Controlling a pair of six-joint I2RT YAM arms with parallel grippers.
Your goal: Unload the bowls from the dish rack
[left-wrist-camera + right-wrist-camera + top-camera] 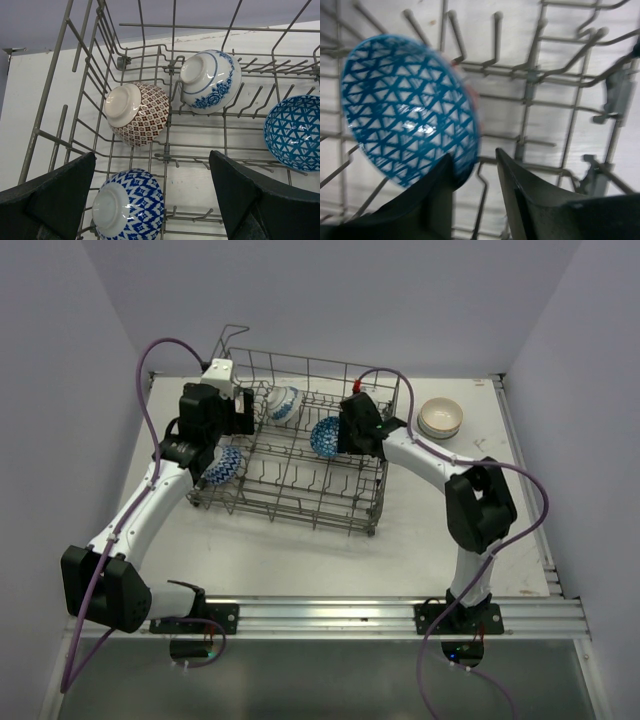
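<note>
- Your left gripper hung with fingers wide apart at the left end of the dish rack. Below it, bases showing, lay the brown-patterned bowl, the blue-floral bowl and the blue-zigzag bowl.
- Your right gripper straddled the rim of the blue-triangle bowl, which stood on edge in the rack. Its fingers were partly apart, and whether they pinched the rim could not be told.
- Stacked pale bowls sat on the desk, right of the rack.

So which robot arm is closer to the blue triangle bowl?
The right arm. Its jaws sit on either side of the blue triangle bowl at its lower rim. The left arm hangs over the dish rack at its left end, jaws wide, above the blue zigzag bowl.
</note>
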